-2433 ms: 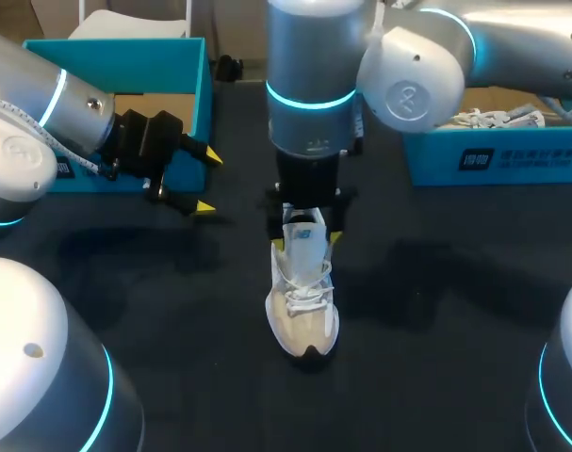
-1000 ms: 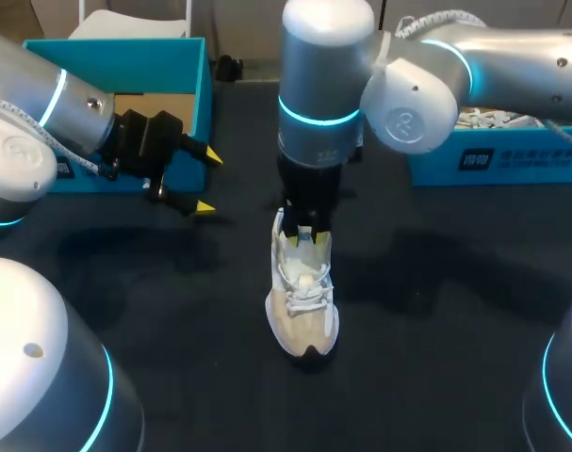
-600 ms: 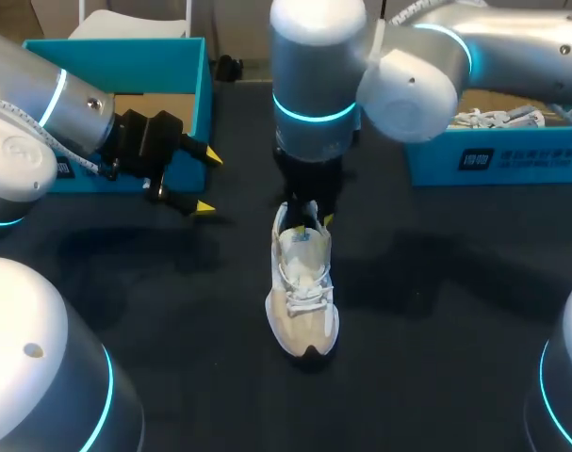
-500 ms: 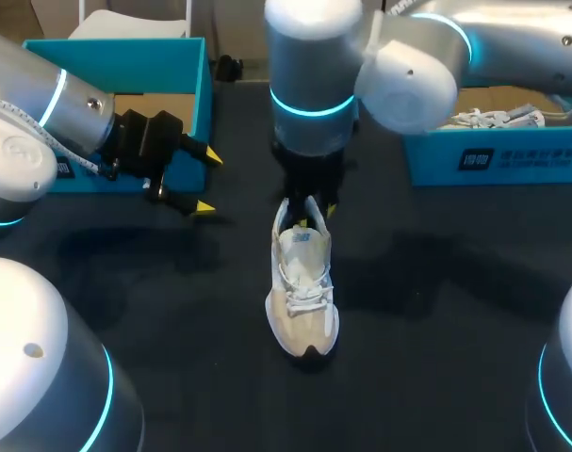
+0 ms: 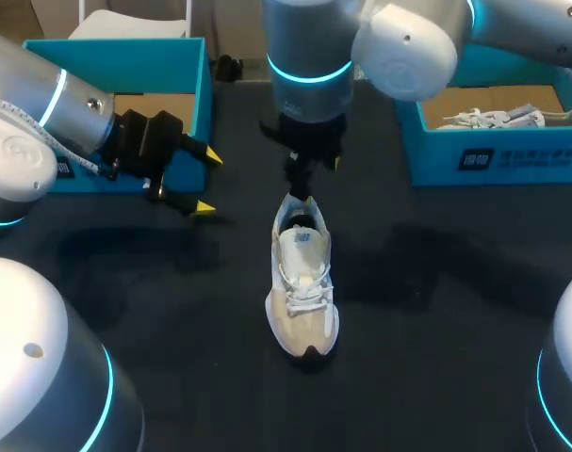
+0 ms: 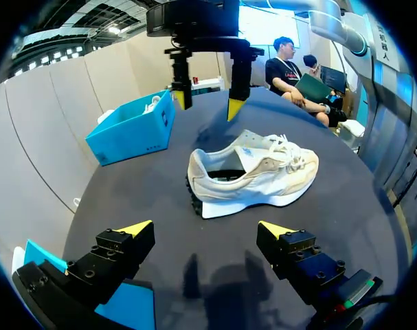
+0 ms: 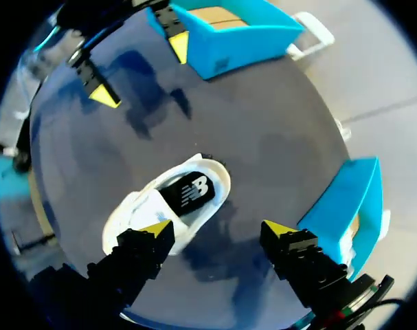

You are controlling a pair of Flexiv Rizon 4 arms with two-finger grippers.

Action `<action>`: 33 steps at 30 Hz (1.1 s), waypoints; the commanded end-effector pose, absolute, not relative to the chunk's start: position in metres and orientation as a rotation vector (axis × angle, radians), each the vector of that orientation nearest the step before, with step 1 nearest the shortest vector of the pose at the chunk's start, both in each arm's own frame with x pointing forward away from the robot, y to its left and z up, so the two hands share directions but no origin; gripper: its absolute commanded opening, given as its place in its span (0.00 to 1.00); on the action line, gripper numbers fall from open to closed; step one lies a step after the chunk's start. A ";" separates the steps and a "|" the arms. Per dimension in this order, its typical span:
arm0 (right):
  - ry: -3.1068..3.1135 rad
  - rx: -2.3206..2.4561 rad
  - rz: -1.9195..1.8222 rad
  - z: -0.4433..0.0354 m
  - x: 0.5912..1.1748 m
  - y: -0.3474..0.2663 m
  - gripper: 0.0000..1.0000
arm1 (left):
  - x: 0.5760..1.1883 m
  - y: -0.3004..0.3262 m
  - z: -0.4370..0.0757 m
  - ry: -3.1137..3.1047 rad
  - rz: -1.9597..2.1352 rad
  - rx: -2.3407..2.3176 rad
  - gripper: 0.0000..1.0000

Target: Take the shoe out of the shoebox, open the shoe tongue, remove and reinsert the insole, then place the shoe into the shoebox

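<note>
Right pincer (image 5: pixel 311 169) hangs open and empty just above the heel of the shoe (image 5: pixel 302 282), which stands upright on the bench (image 5: pixel 436 311), toe towards the robot, nothing holding it. Left pincer (image 5: pixel 208 182), open and empty too, sits beside the left shoebox (image 5: pixel 187 85), well apart from the shoe. The danger: come down off-centre and a yellow tip snags the tongue (image 5: pixel 302 240) or laces (image 5: pixel 304 292), or tips the unbraced shoe over. Print? A logo on the tongue, a clear NB on the dark insole (image 7: pixel 191 192), a white label (image 5: pixel 474 158) on the right shoebox (image 5: pixel 549 160), too small to make out.
</note>
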State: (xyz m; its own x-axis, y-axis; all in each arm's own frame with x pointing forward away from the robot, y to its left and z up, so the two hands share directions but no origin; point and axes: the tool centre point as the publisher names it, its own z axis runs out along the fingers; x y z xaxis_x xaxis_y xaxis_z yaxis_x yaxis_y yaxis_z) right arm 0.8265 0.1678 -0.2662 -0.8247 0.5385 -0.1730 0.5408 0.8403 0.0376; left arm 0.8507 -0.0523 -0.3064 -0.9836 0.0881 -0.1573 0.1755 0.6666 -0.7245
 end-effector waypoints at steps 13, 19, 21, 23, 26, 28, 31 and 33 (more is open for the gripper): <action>2.947 0.344 0.051 -0.305 0.848 0.192 0.87 | 0.850 -0.052 -0.306 2.768 -1.220 0.222 1.00; 2.945 0.261 0.058 -0.323 0.857 0.195 0.88 | 0.850 -0.052 -0.306 2.768 -1.220 0.222 1.00; 2.936 0.231 0.041 -0.329 0.861 0.195 0.87 | 0.850 -0.052 -0.306 2.768 -1.220 0.222 1.00; 2.926 0.203 0.028 -0.335 0.864 0.196 0.87 | 0.850 -0.052 -0.306 2.768 -1.220 0.222 1.00; 2.925 0.182 0.018 -0.348 0.870 0.197 0.90 | 0.850 -0.052 -0.306 2.768 -1.220 0.222 1.00; 2.934 0.148 0.008 -0.353 0.872 0.197 0.85 | 0.850 -0.052 -0.306 2.768 -1.220 0.222 1.00; 2.942 0.115 0.004 -0.357 0.876 0.198 0.67 | 0.850 -0.052 -0.306 2.768 -1.220 0.222 1.00; 2.942 0.096 -0.002 -0.360 0.878 0.196 0.62 | 0.850 -0.052 -0.306 2.768 -1.220 0.222 1.00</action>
